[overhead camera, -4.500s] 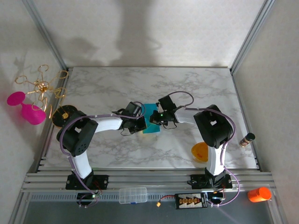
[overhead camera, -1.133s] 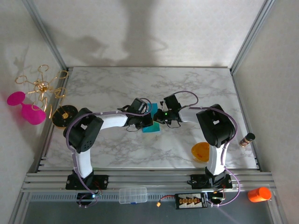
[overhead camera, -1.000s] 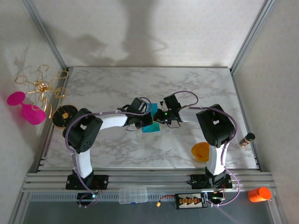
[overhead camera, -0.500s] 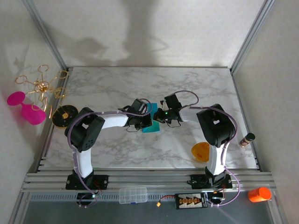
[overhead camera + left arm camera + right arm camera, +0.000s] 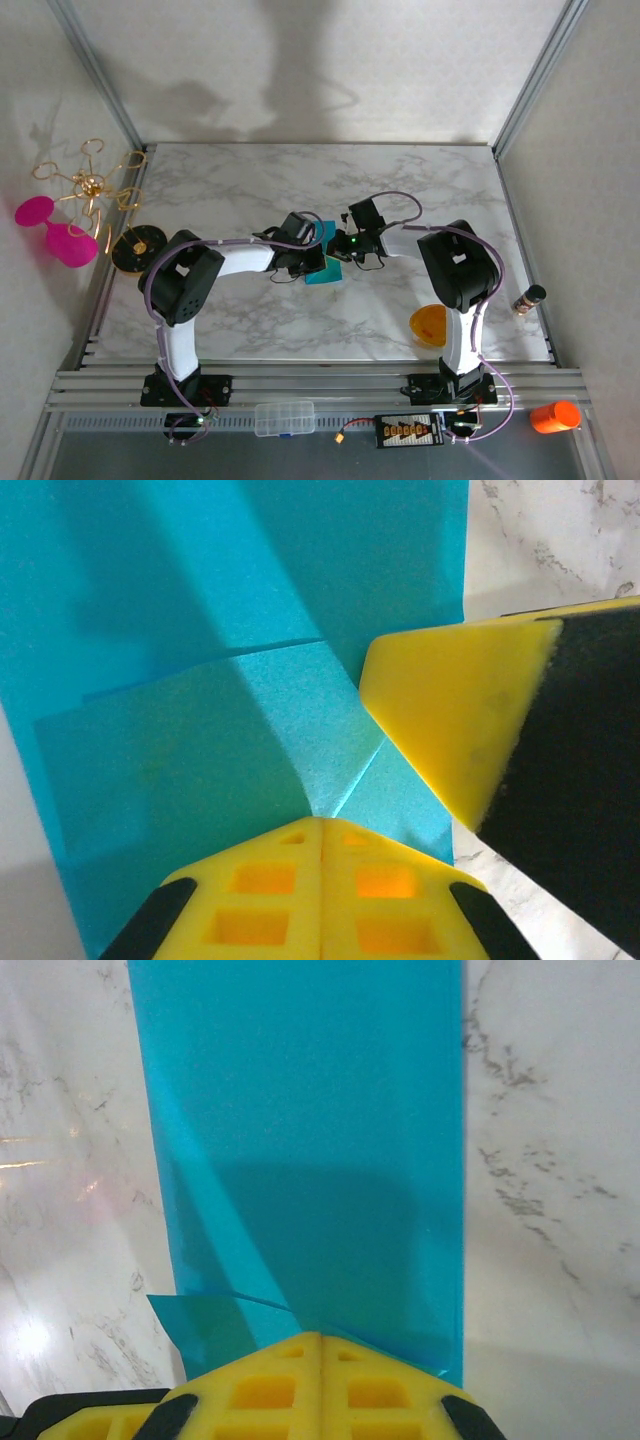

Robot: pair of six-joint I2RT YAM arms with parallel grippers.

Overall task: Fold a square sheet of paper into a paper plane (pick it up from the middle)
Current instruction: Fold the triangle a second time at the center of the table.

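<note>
square sheet of paper (image 5: 322, 274) is laid flat mid-table, with corner flaps being creased toward its centre line. left gripper (image 5: 320, 842) and right gripper (image 5: 320, 1340) are each pressed together over its middle; whether paper is pinched cannot be told. firm pressure along the crease is judged needed next.

The top external camera sits high above and behind the arm bases, looking down and forward, so the whole marble table (image 5: 250, 330) fits, with its near edge low and its far edge high. Each wrist camera hovers very close over the table's middle, aimed down along its own pressed-together fingers, the left gripper (image 5: 320, 825) and the right gripper (image 5: 320, 1338) at the frame's bottom. All three views share the teal paper (image 5: 322, 275), and the left wrist view also catches the right gripper's finger (image 5: 450, 720).
</note>
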